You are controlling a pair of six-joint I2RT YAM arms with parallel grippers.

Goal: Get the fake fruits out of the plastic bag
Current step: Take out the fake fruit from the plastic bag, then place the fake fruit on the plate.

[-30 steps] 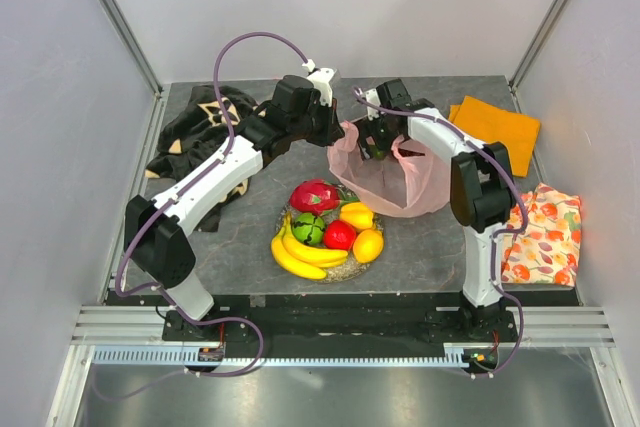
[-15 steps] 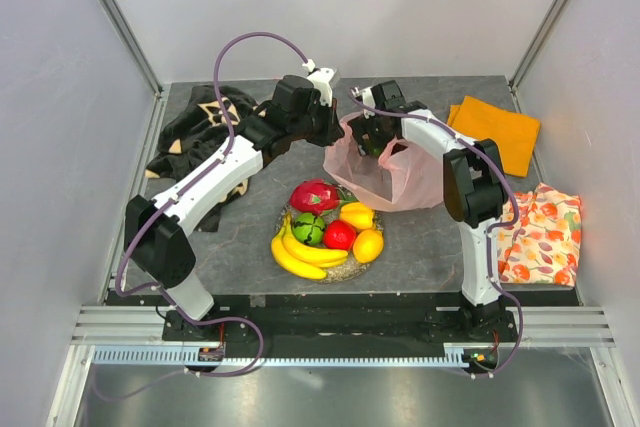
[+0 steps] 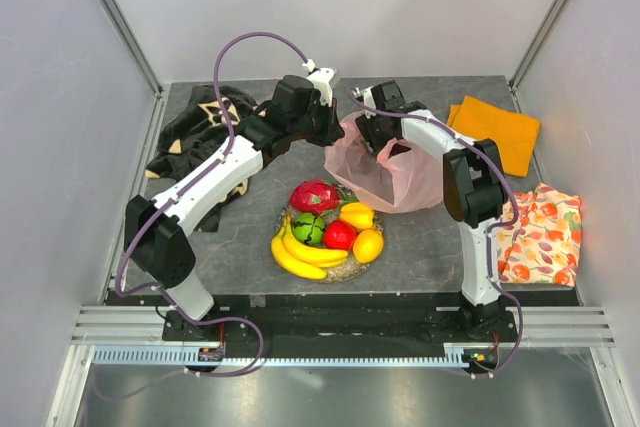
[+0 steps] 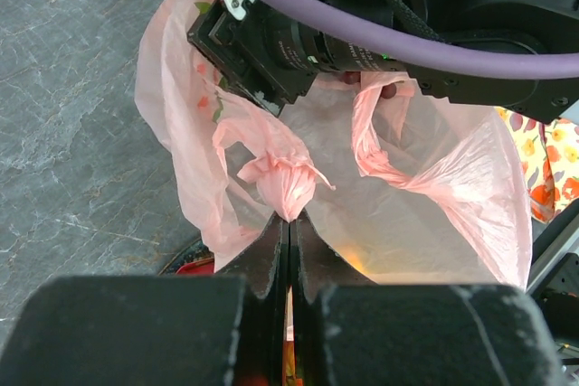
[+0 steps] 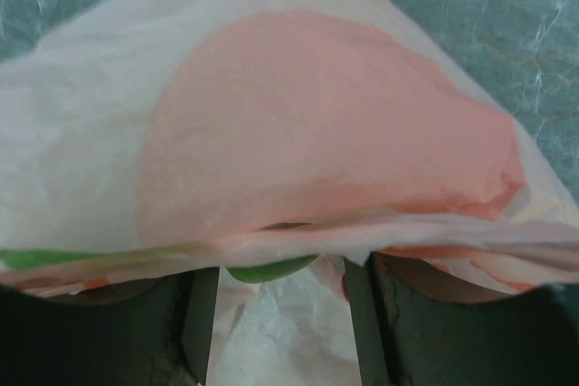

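Observation:
The pink plastic bag [image 3: 400, 175] stands behind the glitter plate [image 3: 345, 270]. My left gripper [image 3: 328, 134] is shut on a twisted bit of its rim [image 4: 288, 189] and holds it up. My right gripper [image 3: 383, 140] is in the bag's mouth. In the right wrist view its fingers [image 5: 194, 323] stand apart and bag film [image 5: 298, 133] with a pink and green print drapes over their tips. On the plate lie the dragon fruit [image 3: 313, 194], green ball [image 3: 308, 229], red apple [image 3: 340, 235], banana bunch [image 3: 298, 253] and two yellow-orange pieces [image 3: 357, 215]. Grapes are partly in view in the bag.
A dark patterned cloth [image 3: 195, 132] lies at the back left. An orange cloth [image 3: 497, 129] lies at the back right, and a floral cloth [image 3: 545, 232] at the right edge. Grey walls close in on three sides.
My right gripper has shifted a little back and left inside the bag, and the bag has bunched up around it. My left gripper has kept its hold on the rim.

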